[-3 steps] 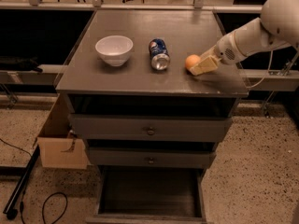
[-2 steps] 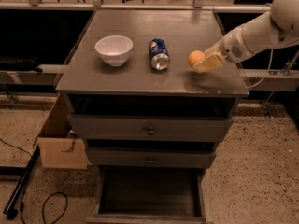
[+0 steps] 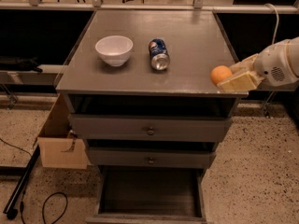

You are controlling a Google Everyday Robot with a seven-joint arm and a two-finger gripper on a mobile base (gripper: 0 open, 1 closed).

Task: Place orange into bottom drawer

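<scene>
The orange (image 3: 220,74) is held in my gripper (image 3: 230,77) above the front right corner of the cabinet top (image 3: 187,73). The pale fingers (image 3: 239,82) are shut around the fruit, one above it and one below, with the white arm reaching in from the right. The bottom drawer (image 3: 149,193) is pulled out at the foot of the cabinet, showing its dark, bare interior. It lies well below and to the left of the orange.
A white bowl (image 3: 114,50) and a blue soda can (image 3: 159,54) lying on its side sit on the cabinet top. The two upper drawers (image 3: 149,130) with round knobs stand slightly open. A cardboard box (image 3: 58,143) and black cables (image 3: 28,190) are on the floor at the left.
My gripper has lifted the orange and carried it right and toward the front, from beside the can to the cabinet's front right corner. The view of the cabinet is unchanged.
</scene>
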